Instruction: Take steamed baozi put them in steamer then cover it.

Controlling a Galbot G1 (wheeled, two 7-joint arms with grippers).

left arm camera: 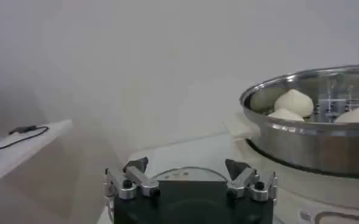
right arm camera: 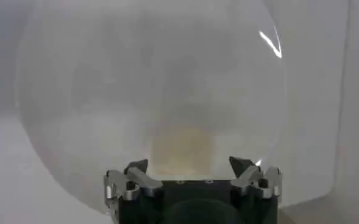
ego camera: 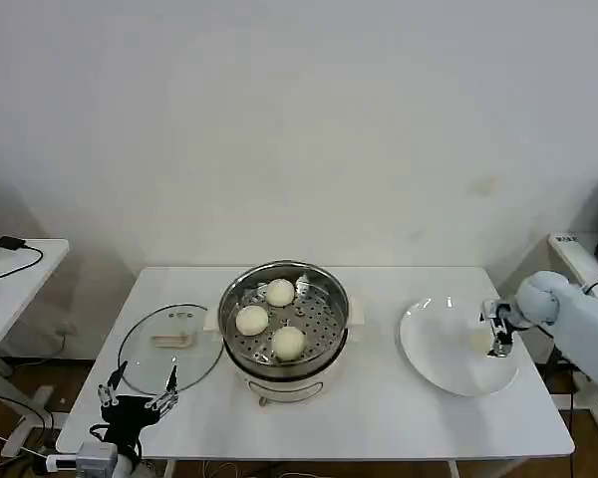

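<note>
The steamer (ego camera: 331, 311) stands mid-table with three baozi on its perforated tray (ego camera: 280, 292) (ego camera: 251, 320) (ego camera: 288, 342); its steel rim (left arm camera: 289, 131) and the buns (left arm camera: 294, 101) also show in the left wrist view. A fourth baozi (ego camera: 477, 341) lies on the white plate (ego camera: 434, 349). My right gripper (ego camera: 498, 337) is down at that bun, open, and the bun (right arm camera: 182, 143) sits just ahead between the spread fingers (right arm camera: 188, 167). The glass cover (ego camera: 145, 360) lies flat on the table left of the steamer. My left gripper (ego camera: 140, 394) hovers open at the cover's near edge (left arm camera: 188, 168).
The table's front edge runs close below the left gripper. A small side table (ego camera: 10, 274) with a black cable stands to the left. A wall backs the table. Bare tabletop lies between steamer and plate.
</note>
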